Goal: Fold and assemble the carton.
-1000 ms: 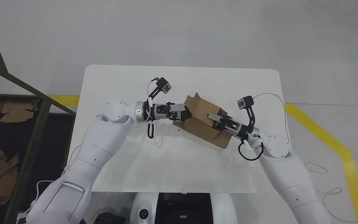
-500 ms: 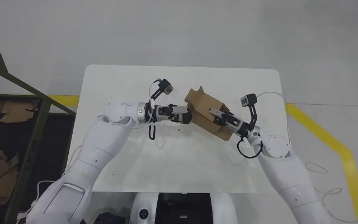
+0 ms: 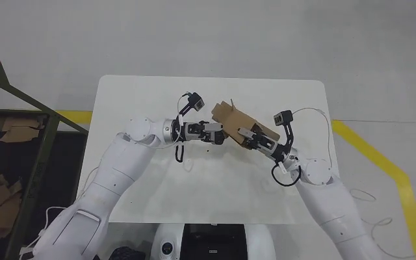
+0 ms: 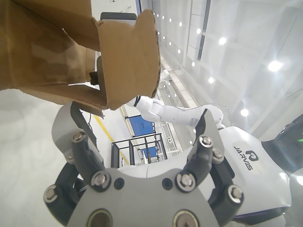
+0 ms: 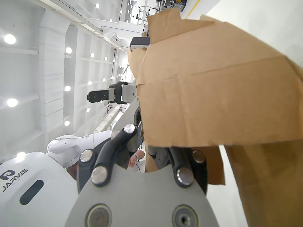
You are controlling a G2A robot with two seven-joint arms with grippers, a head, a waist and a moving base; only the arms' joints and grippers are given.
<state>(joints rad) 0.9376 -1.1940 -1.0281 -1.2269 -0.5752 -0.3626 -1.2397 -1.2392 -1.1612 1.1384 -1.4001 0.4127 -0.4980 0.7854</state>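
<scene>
A brown carton (image 3: 237, 121) hangs tilted above the middle of the white table (image 3: 136, 188), between my two arms. My right gripper (image 3: 251, 138) is shut on the carton's wall at its near right end. In the right wrist view the carton (image 5: 213, 90) covers the fingertips of that gripper (image 5: 151, 142). My left gripper (image 3: 220, 135) is open at the carton's left end. In the left wrist view its fingers (image 4: 78, 119) spread wide below a loose rounded flap (image 4: 127, 67) of the carton (image 4: 42, 48), with one finger close under the flap's edge.
A dark rack (image 3: 23, 136) holding flat cardboard pieces stands on the floor left of the table. Yellow floor lines (image 3: 364, 146) run past both sides. Bare tabletop lies all around the carton.
The right arm has tipped the carton up more steeply. The left gripper has followed at the carton's left end and stays open.
</scene>
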